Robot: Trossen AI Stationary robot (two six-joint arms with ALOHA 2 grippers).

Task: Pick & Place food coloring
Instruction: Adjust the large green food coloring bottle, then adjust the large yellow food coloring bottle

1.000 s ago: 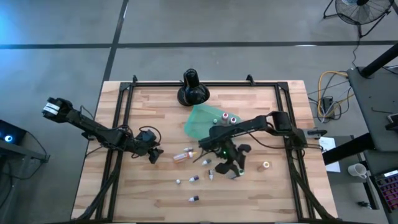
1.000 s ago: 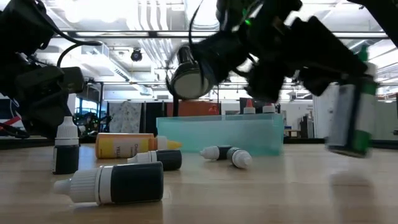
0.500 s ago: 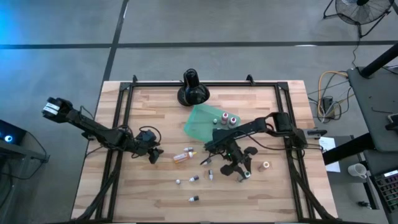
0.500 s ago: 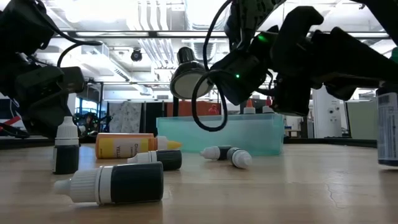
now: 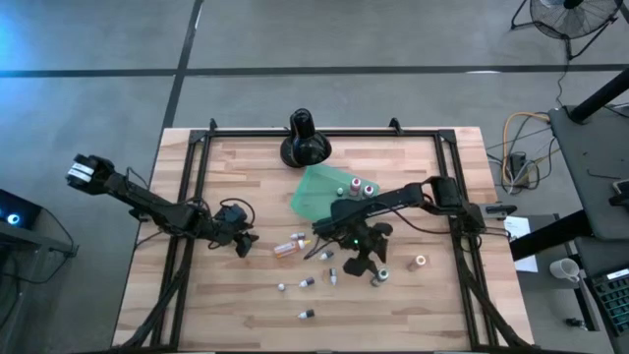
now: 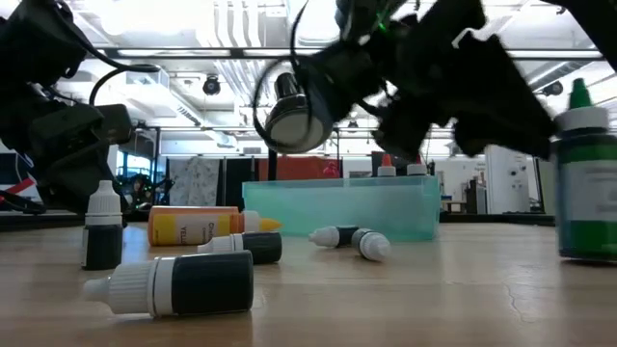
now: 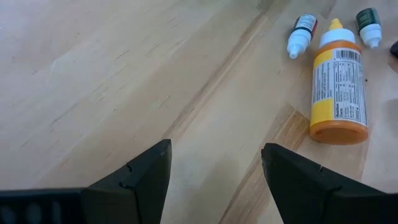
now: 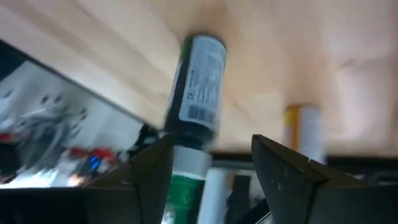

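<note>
High view shows your right pincer (image 5: 360, 258) spread apart just beside the green bottle (image 5: 376, 280) it stands upright at the table's (image 5: 246, 167) four o'clock, so next you reach for another bottle; left pincer (image 5: 242, 241) waits, fingers apart.

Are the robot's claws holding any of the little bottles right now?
No. The right gripper is open, its fingers apart from the green bottle standing upright on the table. The left gripper is open over bare wood.
</note>
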